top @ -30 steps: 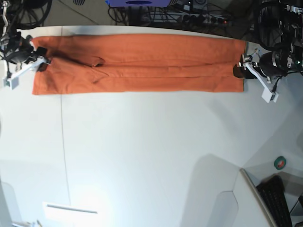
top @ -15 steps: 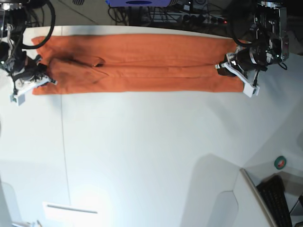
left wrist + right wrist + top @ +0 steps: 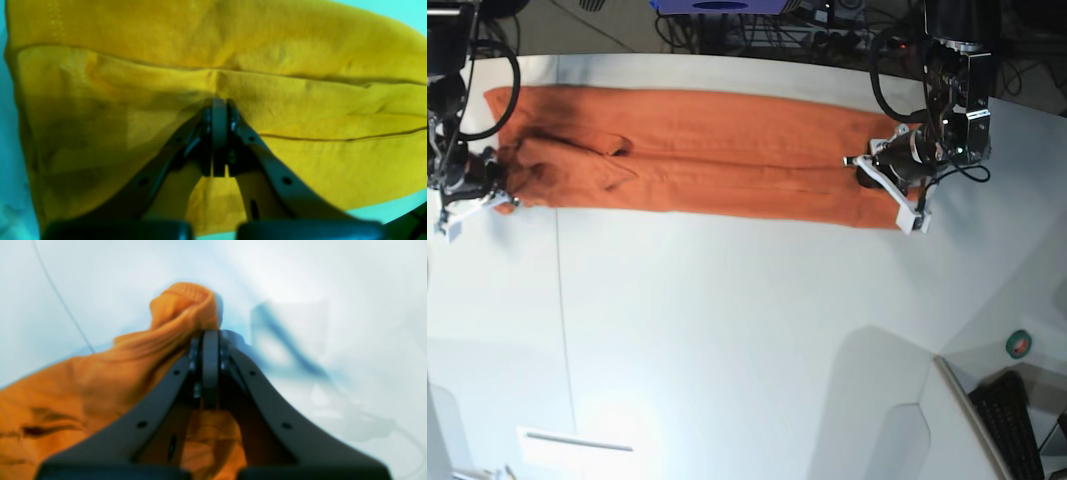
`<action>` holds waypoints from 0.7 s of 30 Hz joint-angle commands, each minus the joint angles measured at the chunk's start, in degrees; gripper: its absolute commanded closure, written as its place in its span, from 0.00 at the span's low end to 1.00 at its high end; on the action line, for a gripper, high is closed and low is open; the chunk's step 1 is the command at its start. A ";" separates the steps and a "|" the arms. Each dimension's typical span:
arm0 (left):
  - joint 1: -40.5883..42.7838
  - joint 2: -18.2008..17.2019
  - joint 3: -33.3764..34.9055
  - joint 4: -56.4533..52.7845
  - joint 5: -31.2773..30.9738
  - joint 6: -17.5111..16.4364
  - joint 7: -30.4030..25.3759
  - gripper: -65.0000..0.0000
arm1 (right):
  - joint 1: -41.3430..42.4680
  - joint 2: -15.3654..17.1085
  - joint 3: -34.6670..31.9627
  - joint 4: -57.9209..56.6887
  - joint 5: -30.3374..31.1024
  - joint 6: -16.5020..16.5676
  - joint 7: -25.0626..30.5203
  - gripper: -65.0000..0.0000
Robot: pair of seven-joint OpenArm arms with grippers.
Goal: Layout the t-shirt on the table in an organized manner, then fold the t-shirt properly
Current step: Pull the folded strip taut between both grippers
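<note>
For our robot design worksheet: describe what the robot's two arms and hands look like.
Both arms are black with looped black cables. In the base view, the left hand and the right hand each carry a white bracket. Up close, the fingers are dark grey, curved, with small holes, tapering to narrow flat tips.

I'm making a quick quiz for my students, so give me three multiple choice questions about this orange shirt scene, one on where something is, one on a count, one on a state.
1. Where on the table does the t-shirt lie?
A. along the far edge
B. in the middle
C. at the near edge

2. How many grippers are at the t-shirt?
A. none
B. one
C. two

3. How is the left gripper?
A. wide open above the cloth
B. shut on the cloth
C. away from the shirt

Answers:
1 A: the folded strip runs along the table's far side.
2 C: the left gripper is at one end, the right gripper at the other.
3 B: its jaws meet with the fabric bunched between them.
</note>
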 commanded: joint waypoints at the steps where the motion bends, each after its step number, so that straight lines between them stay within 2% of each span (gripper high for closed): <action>1: -0.65 -0.39 0.08 -0.01 1.29 0.54 1.00 1.00 | 1.03 0.78 0.23 0.74 0.17 0.12 0.00 1.00; 4: -1.80 -0.74 0.08 2.63 1.29 0.54 1.44 1.00 | 2.35 0.87 0.41 2.06 0.17 -0.06 -0.80 1.00; 9: -1.36 -1.00 -2.30 11.95 1.29 0.54 7.94 1.00 | 0.94 1.92 0.67 10.32 0.25 -0.41 -5.72 1.00; 11: -0.12 -0.56 -5.37 16.25 1.29 0.54 9.79 1.00 | -0.81 1.66 2.61 15.77 0.25 -3.66 -8.00 1.00; 14: 1.28 -0.48 -9.24 22.06 1.20 0.36 11.99 1.00 | -4.51 -0.45 4.28 25.79 0.25 -8.94 -10.29 1.00; 19: 2.16 -0.48 -16.98 19.16 1.12 0.36 12.25 1.00 | -10.40 -2.21 4.01 37.13 0.25 -9.02 -10.47 1.00; 20: 1.90 -0.48 -18.82 17.31 1.12 0.36 12.16 0.94 | -11.10 -2.91 4.19 38.01 0.25 -9.02 -10.38 1.00; 21: 1.90 -0.48 -20.06 15.90 1.12 0.27 11.55 0.77 | -11.54 -3.26 4.19 38.36 0.25 -9.02 -10.29 1.00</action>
